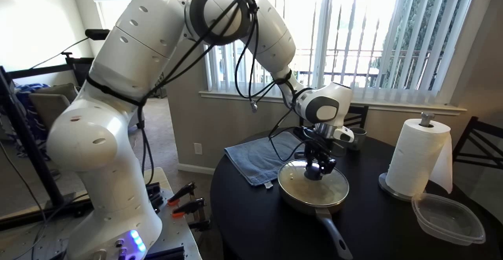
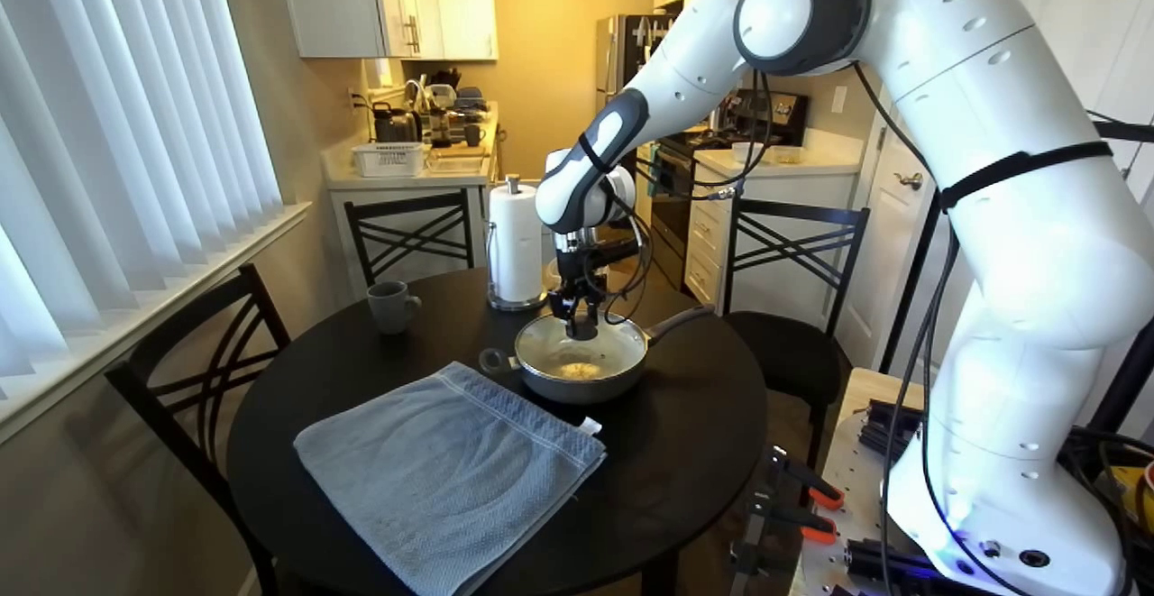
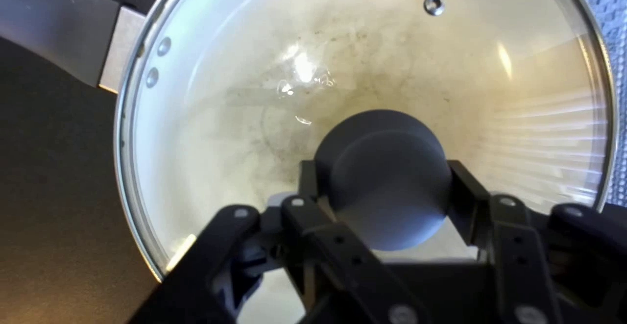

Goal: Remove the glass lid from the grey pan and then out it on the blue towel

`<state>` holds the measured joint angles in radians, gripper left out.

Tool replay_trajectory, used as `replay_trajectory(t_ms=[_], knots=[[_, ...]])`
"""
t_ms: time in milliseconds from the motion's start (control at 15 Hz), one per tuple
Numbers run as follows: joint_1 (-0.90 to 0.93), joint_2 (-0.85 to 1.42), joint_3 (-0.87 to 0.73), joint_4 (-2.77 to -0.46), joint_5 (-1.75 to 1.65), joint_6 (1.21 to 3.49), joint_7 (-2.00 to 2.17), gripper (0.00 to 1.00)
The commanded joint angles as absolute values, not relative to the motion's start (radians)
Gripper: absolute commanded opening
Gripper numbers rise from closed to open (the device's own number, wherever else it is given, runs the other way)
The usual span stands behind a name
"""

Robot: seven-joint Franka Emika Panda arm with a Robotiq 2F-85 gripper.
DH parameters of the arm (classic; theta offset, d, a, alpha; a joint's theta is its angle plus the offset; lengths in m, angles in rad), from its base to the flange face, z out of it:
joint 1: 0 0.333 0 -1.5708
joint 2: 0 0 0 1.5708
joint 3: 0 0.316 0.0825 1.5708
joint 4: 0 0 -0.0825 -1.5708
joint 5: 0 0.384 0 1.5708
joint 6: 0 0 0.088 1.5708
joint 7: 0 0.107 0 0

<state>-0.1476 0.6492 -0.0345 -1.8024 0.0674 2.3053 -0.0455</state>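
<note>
Glass lid (image 1: 313, 189) on grey pan (image 2: 577, 389), nr blue towel (image 2: 451, 474) edge.

The clear, dark-knobbed glass lid (image 1: 313, 190) covers the grey pan (image 2: 584, 389). In both exterior views, the blue towel (image 2: 442, 474) lies flat, just left of the pan.

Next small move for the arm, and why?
I'd close the gripper gently on the knob: the fingers are still open around it, and the glass lid looks seated on the grey pan.
</note>
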Motion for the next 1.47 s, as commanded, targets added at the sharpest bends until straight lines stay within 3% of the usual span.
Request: replay_trajectory(t_ms=[0,800,1400], knots=[[-0.124,0.610,-0.053,-1.839,0.062,2.290,-0.002,0.36],[-0.053,0.473,-0.070,-1.941,0.027,2.274,0.070,0.33],[0.081,0.455,-0.020,-1.879,-0.086,2.110,0.079,0.33]])
